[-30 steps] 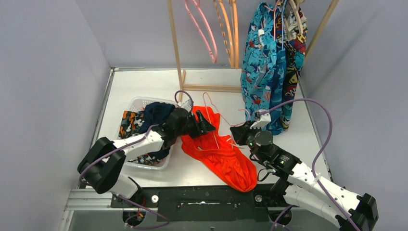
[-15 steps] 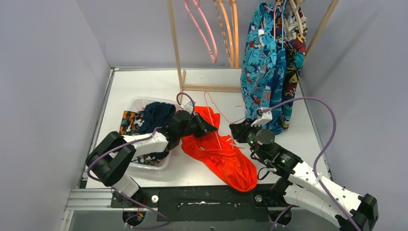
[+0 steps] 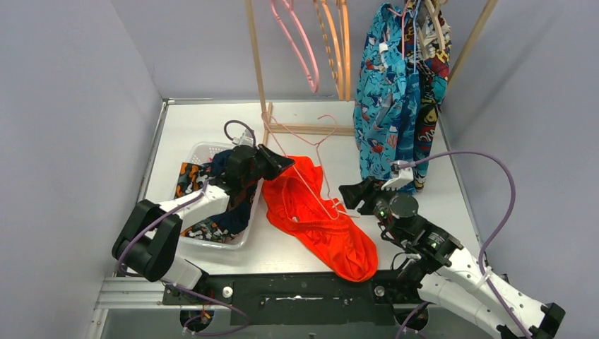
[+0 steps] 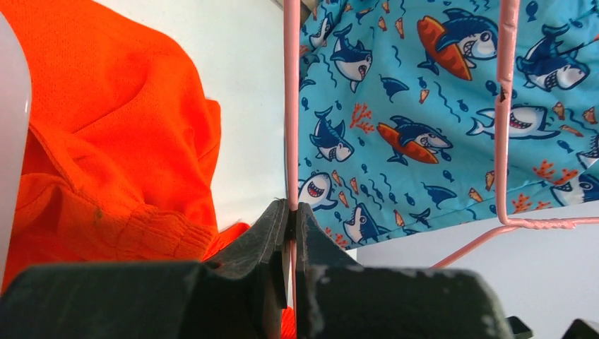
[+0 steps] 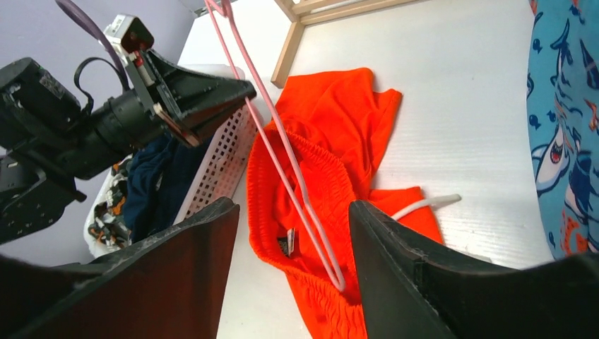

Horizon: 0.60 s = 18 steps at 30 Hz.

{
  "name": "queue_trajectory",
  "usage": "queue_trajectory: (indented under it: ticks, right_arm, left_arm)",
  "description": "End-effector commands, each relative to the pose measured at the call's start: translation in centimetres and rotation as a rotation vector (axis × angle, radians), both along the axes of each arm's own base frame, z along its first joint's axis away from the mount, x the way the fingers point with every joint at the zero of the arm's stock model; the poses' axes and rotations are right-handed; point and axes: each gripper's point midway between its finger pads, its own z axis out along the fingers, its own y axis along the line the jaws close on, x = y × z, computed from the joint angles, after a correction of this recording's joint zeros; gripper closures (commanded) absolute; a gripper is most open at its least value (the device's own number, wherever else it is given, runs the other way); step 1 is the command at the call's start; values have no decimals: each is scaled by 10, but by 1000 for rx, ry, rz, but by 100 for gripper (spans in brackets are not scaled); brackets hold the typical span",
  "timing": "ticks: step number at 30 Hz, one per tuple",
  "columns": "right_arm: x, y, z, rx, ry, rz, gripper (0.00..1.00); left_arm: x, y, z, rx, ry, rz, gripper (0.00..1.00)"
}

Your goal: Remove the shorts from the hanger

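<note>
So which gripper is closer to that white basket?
Left. The left gripper, shut on the pink hanger, sits right beside the white basket; the right gripper is open, across the orange shorts from it.

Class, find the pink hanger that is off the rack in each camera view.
Top external: pink hanger at centre, crossing the orange shorts, its long bar pinched mid-way in the left claw.
Left wrist: upright wire at centre.
Right wrist: diagonal wire, centre-left.
Shared landmark: the orange shorts.
</note>
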Motion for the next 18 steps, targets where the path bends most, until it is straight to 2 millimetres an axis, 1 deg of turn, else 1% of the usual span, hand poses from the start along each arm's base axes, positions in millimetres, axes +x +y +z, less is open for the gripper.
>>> queue_trajectory:
  ticks: [1, 4, 7, 11, 12, 15, 18]
  right_arm:
    - [-15, -3, -9, 50, 33, 22, 40]
    - [-23, 5, -17, 65, 35, 87, 36]
    - [-31, 14, -27, 41, 52, 162, 34]
    - [-36, 17, -41, 0, 104, 193, 31]
    - [-36, 19, -40, 5, 103, 199, 31]
    - [-41, 29, -36, 23, 84, 265, 31]
    - [-39, 30, -44, -6, 123, 257, 31]
  left_arm:
    - [11, -3, 47, -73, -95, 9, 100]
    - [8, -4, 50, -126, -81, 4, 100]
    - [8, 6, 60, -194, -80, 44, 100]
    - [7, 7, 72, -251, -73, 30, 100]
    - [6, 7, 74, -254, -75, 30, 100]
    - [3, 9, 70, -250, -48, 38, 100]
    - [-5, 8, 73, -288, -49, 25, 100]
